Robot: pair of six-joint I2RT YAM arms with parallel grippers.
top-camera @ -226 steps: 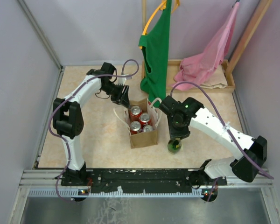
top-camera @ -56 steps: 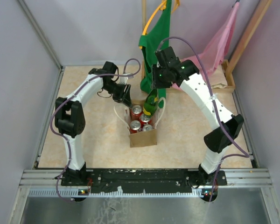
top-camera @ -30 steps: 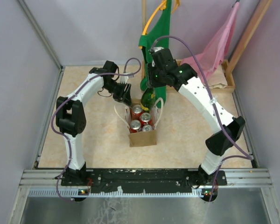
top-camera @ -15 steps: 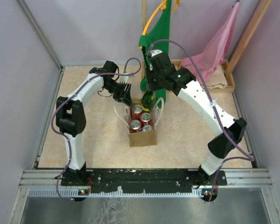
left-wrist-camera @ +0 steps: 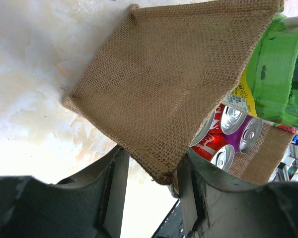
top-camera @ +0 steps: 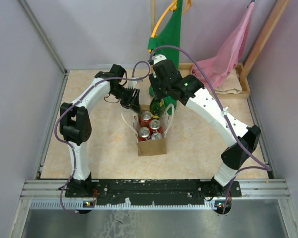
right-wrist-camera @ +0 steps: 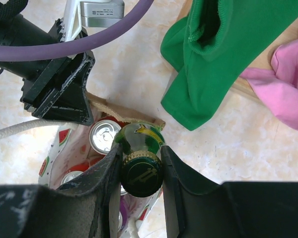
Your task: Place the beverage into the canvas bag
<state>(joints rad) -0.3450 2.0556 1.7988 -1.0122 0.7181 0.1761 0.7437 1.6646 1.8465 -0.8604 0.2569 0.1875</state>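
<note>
Nearest the arm bases, the tan surface [top-camera: 104, 148] carries the canvas bag [top-camera: 152, 147], standing upright with its brown end panel facing the bases and its mouth open to the top; one white loop handle [top-camera: 124, 122] sags outward on the bag's left; four red and purple cans [top-camera: 144, 133] stand upright inside, packed side by side and filling most of the floor of the bag, so little free room shows between them; at the far end of the mouth the green bottle [top-camera: 157, 106] stands upright just beside the farthest cans, its cap and neck clamped between the fingers of the right gripper [right-wrist-camera: 140, 158], which is closed on it from above; how deep the bottle's base sits inside the bag cannot be told, since the gripper and arm cover it from above; at the bag's far left corner the left gripper [left-wrist-camera: 151, 163] pinches the coarse brown far panel [left-wrist-camera: 169, 84] between its fingers, partly closed on the cloth, with the bottle's green body and yellow label just behind that panel in the left wrist view; just beyond the bottle and the right gripper the hem of a green garment [top-camera: 166, 44] hangs down close to the surface; farther right a pink cloth [top-camera: 223, 57] drapes into a shallow wooden tray [top-camera: 246, 87] at the far edge.
</note>
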